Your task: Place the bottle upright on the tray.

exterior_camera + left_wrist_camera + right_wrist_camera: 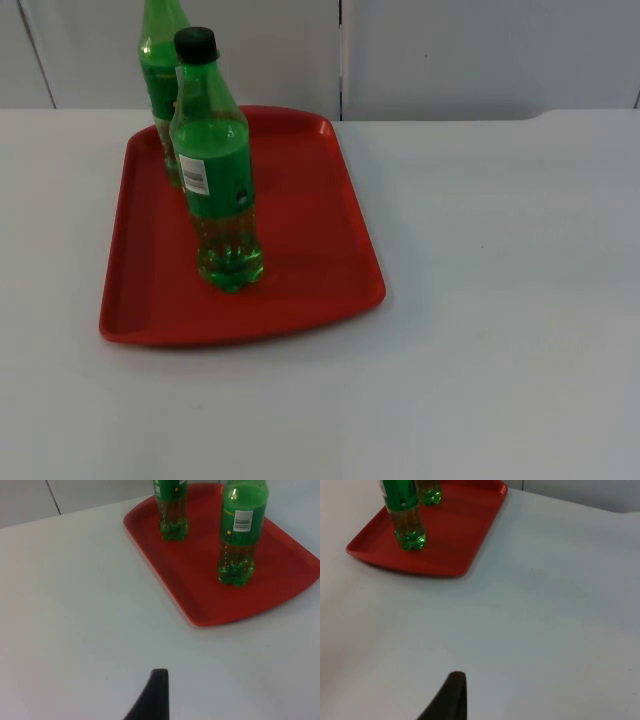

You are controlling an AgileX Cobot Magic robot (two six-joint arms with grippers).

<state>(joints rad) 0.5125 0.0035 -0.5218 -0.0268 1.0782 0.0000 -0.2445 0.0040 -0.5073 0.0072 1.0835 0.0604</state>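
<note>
Two green bottles stand upright on a red tray (310,230) at the left of the table. The nearer bottle (218,190) has a black cap and a green label with a white barcode patch; the other bottle (160,60) stands behind it near the tray's far edge. From the left wrist I see both, nearer bottle (239,535) and far bottle (172,510), on the tray (200,595). My left gripper (155,690) hovers over bare table, well back from the tray. My right gripper (451,692) likewise waits over bare table, far from the tray (455,535) and the nearer bottle (405,515).
The white table top (500,300) stretches wide to the right of the tray and in front of it. The grey partition wall (450,50) closes off the far edge just behind the tray.
</note>
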